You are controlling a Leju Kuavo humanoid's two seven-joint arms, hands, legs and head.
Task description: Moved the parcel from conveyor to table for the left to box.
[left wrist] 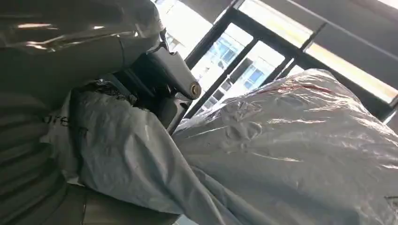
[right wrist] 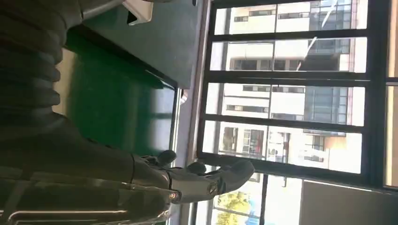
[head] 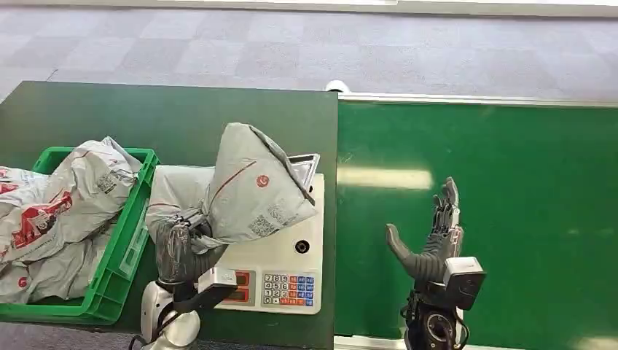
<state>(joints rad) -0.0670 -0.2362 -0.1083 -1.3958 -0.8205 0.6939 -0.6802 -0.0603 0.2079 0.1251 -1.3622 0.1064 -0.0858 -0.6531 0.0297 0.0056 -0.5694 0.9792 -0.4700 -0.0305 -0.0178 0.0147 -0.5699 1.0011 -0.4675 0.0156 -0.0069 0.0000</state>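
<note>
Parcel: a grey plastic mailer bag [head: 255, 186] with a red round logo, a thin red curved line and printed codes; it stands bunched and tilted over the white weighing scale [head: 291, 255], its bulk above the scale's platform and its lower gathered end down at the left hand.
Left hand: the dark hand [head: 178, 251] grips the parcel's crumpled lower end, fingers wrapped around the plastic; in the left wrist view the grey film [left wrist: 291, 154] lies right against the hand [left wrist: 159, 89] and bulges away from it.
Parcel relative to left hand: held, touching, rising up and to the right from the grip.
Right hand: the hand [head: 433, 237] hovers over the green conveyor belt [head: 510, 204], fingers stretched out and apart, thumb spread to the side, holding nothing; the right wrist view shows the same spread fingers [right wrist: 206, 180] against windows.
Parcel relative to right hand: well apart, across the edge between table and belt.
Scale: sits on the dark green table [head: 146, 120], keypad of coloured keys [head: 288, 289] at its near edge.
Crate: a green plastic crate [head: 116, 262] at the table's left, holding several more grey mailer bags [head: 65, 200] with red print, just beside the held parcel.
</note>
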